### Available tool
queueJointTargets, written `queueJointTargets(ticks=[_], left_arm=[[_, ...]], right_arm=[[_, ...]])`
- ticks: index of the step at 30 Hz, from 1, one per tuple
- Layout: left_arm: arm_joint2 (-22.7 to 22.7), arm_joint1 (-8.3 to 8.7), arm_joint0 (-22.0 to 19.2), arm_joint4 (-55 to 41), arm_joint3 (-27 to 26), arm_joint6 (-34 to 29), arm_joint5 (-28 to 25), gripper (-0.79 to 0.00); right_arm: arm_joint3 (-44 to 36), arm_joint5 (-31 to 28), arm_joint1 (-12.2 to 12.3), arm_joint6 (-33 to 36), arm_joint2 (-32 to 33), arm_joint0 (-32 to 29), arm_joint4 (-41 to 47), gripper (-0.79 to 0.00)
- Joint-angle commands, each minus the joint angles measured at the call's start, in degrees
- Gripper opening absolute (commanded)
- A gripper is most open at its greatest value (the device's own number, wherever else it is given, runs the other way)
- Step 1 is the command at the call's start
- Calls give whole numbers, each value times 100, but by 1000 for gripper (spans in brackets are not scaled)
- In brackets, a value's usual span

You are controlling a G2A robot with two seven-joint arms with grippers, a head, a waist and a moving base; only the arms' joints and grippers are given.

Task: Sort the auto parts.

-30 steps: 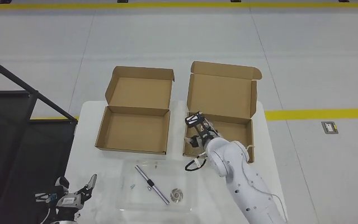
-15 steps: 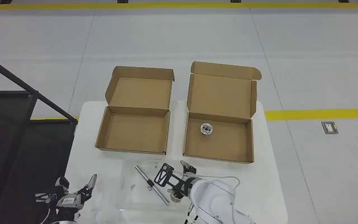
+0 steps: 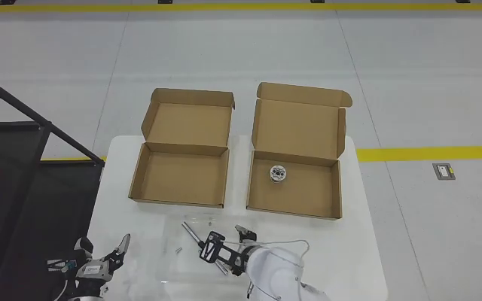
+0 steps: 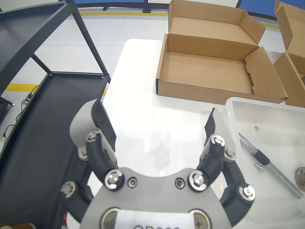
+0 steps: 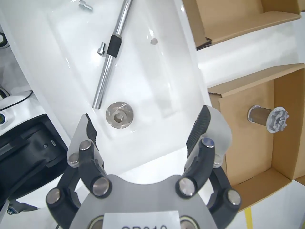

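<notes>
A clear plastic tray (image 5: 185, 55) at the table's front holds a metal rod (image 5: 114, 44) with a black band, a round metal flange (image 5: 119, 117) and two small bolts (image 5: 85, 5). My right gripper (image 5: 145, 120) hangs open above the tray, just beside the flange, and holds nothing; from above it (image 3: 228, 241) covers the rod's middle. A cylindrical part with a toothed head (image 3: 278, 174) lies in the right cardboard box (image 3: 301, 192). The left cardboard box (image 3: 177, 202) has nothing in it. My left gripper (image 4: 155, 111) stands open over the table's front left corner.
Both boxes have their lids standing up at the back. A black metal rack (image 4: 59, 91) stands just left of the table. Bare white tabletop (image 4: 143, 96) lies between my left gripper, the left box and the tray (image 4: 238, 101).
My right arm has let go of the toothed part in the right box and swung back to the front, over the tray. The left arm has not moved.
</notes>
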Motion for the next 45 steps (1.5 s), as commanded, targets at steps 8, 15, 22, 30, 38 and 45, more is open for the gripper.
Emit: queueJointTargets(ticks=[8,15,22,30,38,45], left_arm=[[0,0,0,0,0,0,0,0],[0,0,0,0,0,0,0,0],[0,0,0,0,0,0,0,0],[0,0,0,0,0,0,0,0],[0,0,0,0,0,0,0,0],[0,0,0,0,0,0,0,0]], right_arm=[[1079,165,-199,539,-227,580,616,-256],[1597,171,-300,748,-318,843,1001,-280],[1858,151,-357,832,-428,944,1123,-422],[2029,201,-400,922,-503,1005,1131,-489],[2169,128,-434,921,-529,1087,1218,-548],[2213,79,-458,896,-526,1160,1294,-785]])
